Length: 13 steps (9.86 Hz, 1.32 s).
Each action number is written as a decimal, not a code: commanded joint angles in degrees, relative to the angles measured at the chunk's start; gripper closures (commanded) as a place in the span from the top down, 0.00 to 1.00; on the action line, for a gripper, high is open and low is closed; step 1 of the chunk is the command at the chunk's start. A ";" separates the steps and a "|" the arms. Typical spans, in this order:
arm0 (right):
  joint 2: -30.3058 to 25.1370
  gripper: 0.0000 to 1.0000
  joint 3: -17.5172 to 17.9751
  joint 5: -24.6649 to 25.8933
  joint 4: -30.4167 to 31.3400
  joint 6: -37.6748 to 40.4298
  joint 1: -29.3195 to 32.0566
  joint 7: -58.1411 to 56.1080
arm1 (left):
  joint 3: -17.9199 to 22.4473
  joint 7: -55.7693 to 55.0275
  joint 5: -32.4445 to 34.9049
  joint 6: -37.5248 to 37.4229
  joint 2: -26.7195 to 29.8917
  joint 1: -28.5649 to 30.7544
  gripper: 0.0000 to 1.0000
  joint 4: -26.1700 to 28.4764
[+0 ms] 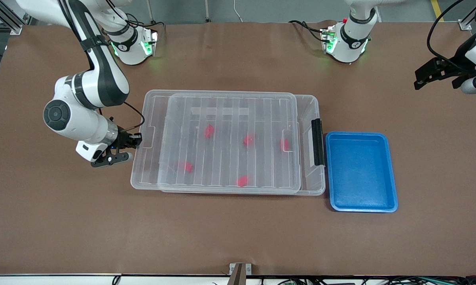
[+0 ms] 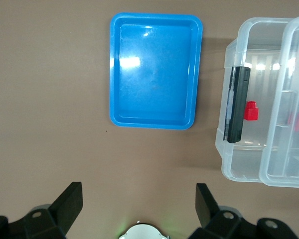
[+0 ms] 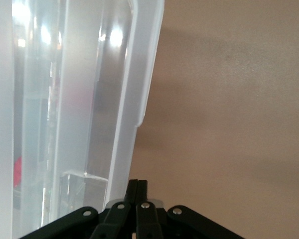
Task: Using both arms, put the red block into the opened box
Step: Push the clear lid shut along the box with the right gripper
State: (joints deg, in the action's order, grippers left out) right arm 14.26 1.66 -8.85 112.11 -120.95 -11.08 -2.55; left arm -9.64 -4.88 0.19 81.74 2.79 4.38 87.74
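The clear box (image 1: 313,189) lies mid-table with its ribbed lid (image 1: 230,118) resting flat on top, leaving a strip bare only at the latch end. Several red blocks show through the lid, among them a red block (image 1: 209,131) and a red block (image 2: 250,110) beside the black latch (image 1: 317,141). My right gripper (image 1: 137,139) is shut and empty, its tips at the box's short end toward the right arm's end; its fingers (image 3: 138,184) sit at the lid's edge (image 3: 139,74). My left gripper (image 1: 435,79) hangs open and empty over the table at the left arm's end.
An empty blue tray (image 1: 360,172) lies against the box's latch end, toward the left arm's end. In the left wrist view the blue tray (image 2: 156,74) and the latch (image 2: 237,104) are in sight past the open left gripper (image 2: 138,199). Bare brown table surrounds both.
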 commanded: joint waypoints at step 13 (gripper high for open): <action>-4.13 1.00 2.03 1.20 -4.96 9.47 7.28 4.75 | -0.56 0.13 -0.28 -0.35 -1.83 -0.69 1.00 0.32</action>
State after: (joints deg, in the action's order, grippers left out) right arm 14.26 3.06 -8.51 107.89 -115.69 -6.85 1.99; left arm -10.15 -4.88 0.14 81.74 2.29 3.93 87.61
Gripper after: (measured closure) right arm 0.551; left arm 0.000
